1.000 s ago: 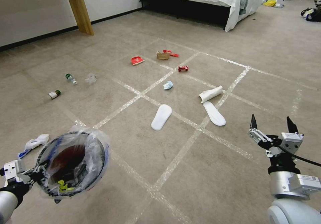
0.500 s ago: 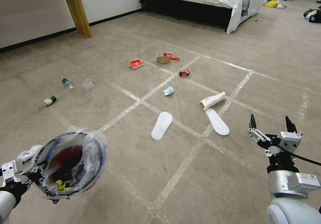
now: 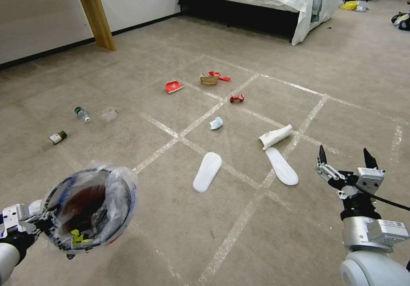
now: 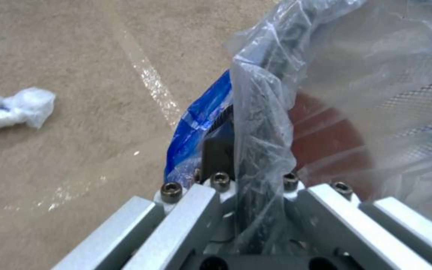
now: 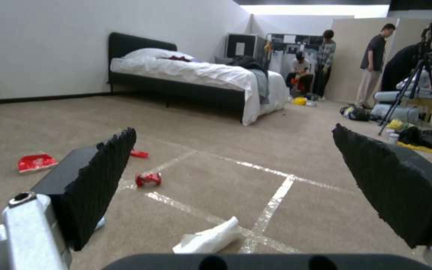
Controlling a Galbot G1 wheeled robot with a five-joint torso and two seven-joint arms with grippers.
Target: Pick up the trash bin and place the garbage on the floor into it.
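Inside the trash bin gripped by the left gripper, yellow-green scrap

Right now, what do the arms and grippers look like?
The right gripper: two pointed black fingers with ribbed pads, on a silver-white block with a black cable, a black collar and a rounded silver wrist. The left gripper: white blocks, silver bars, black screws and a black wrist.

The black mesh, plastic-lined trash bin hung tilted at near left above the taped carpet, while two white slippers and red wrappers lay scattered farther off.
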